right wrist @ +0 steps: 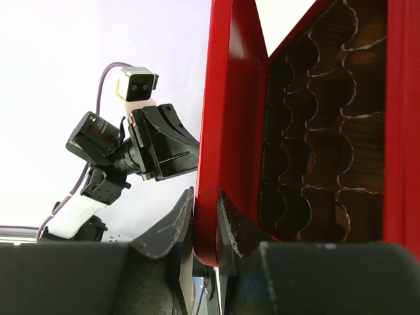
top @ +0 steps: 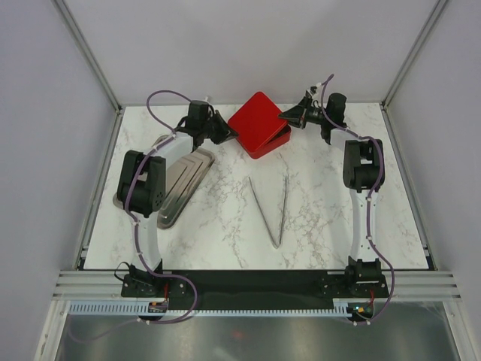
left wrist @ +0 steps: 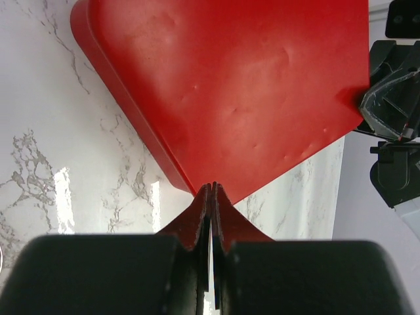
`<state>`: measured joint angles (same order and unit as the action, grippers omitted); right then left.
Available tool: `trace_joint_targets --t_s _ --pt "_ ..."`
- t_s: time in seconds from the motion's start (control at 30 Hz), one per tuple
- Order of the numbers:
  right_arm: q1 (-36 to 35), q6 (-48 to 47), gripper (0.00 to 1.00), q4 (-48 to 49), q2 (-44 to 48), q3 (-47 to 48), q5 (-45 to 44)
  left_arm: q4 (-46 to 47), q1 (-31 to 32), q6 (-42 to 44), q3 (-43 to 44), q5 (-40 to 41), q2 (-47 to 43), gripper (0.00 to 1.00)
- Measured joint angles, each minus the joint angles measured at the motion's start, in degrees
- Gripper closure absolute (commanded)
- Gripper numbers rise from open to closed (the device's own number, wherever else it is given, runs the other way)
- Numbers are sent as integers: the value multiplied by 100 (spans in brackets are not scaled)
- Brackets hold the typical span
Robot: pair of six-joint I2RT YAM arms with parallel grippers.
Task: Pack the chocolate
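A red square box (top: 258, 122) sits by the middle of the table's far edge, one corner turned toward the near edge. The table (top: 323, 218) is white and marble-patterned. The left gripper (left wrist: 211, 194) meets the box's left corner with its fingers pressed together (whether any rim lies between them cannot be told). The right gripper (right wrist: 206, 195) pinches the rim of the box's red lid at its right corner. There the box gapes open, baring brown scalloped paper compartments (right wrist: 315, 131). These are too dark to read, so where the chocolate lies cannot be told. Slim metal tongs (top: 276, 239) lie untouched at the middle of the table, arms spread in a V with the joint toward the near edge. A rectangular steel tray (top: 188, 174) lies toward the left edge, partly under the left arm.
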<state>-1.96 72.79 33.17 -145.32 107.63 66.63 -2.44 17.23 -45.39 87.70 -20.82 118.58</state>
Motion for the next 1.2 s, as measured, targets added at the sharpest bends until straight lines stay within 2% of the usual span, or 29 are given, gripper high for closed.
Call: trace_joint_targets --t_s 0.07,0.2,0.3,0.63,0.73,0.97,1.2 --pt "33 44 99 0 -59 63 26 2 17 -2 26 7 66 98" --pt "79 179 86 26 -221 184 57 2 55 -4 55 35 177 92" --pt "101 258 79 24 -352 243 63 -13 76 -20 76 81 262 92" --pt "251 293 75 -31 -481 332 55 -37 96 -22 402 83 601 92" --pt "315 195 71 -133 -481 352 -7 -22 116 -24 522 81 691 92" --pt "391 -2 54 -313 -481 398 -107 4 168 -26 678 44 916 91" --pt "481 -616 49 -1117 -472 428 -334 74 192 -68 885 -57 1027 91"
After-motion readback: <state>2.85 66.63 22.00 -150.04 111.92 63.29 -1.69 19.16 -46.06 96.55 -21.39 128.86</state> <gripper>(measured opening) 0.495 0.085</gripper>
